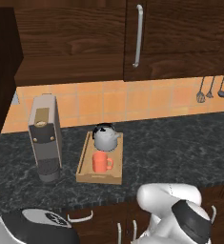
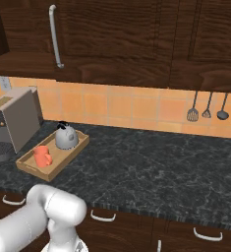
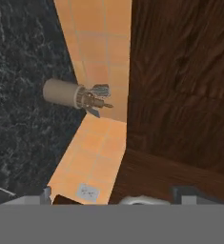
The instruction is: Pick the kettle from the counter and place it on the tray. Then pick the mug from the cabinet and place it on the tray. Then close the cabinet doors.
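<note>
On the far left of the left base view, one of the cabinet doors (image 1: 1, 71) stood swung out toward me, a dark panel running down the edge of the picture. Next to it, on the counter (image 1: 170, 147), stood the tall grey coffee machine (image 1: 45, 136). Just to its right lay the tray (image 1: 87, 164), also on the counter and close to the machine, but I could not say if they touched. Inside the tray, the kettle (image 1: 105, 137) sat at the far end, near the orange tiled wall (image 1: 132, 102), and the mug (image 1: 101, 162) sat at the near end, its handle turned to the right. Kettle and mug stood upright and near each other. Above them hung the cabinet (image 1: 70, 43), and further right another door with a long silver bar handle (image 1: 138, 35) was flat and shut. At the far right, some kitchen utensils (image 1: 211, 89) hung on the tiles.

In the hand view, my finger tips (image 3: 189, 195) showed at the bottom edge, set wide apart with nothing between them, so my gripper (image 3: 118, 200) was open and empty. In front of it I saw dark wood (image 3: 180, 86), orange tiles and, on the left, a round holder with utensils (image 3: 75, 95) on the speckled stone. The picture was strongly rolled, so I think the wood was a cabinet panel, but I am not sure which one.
</note>
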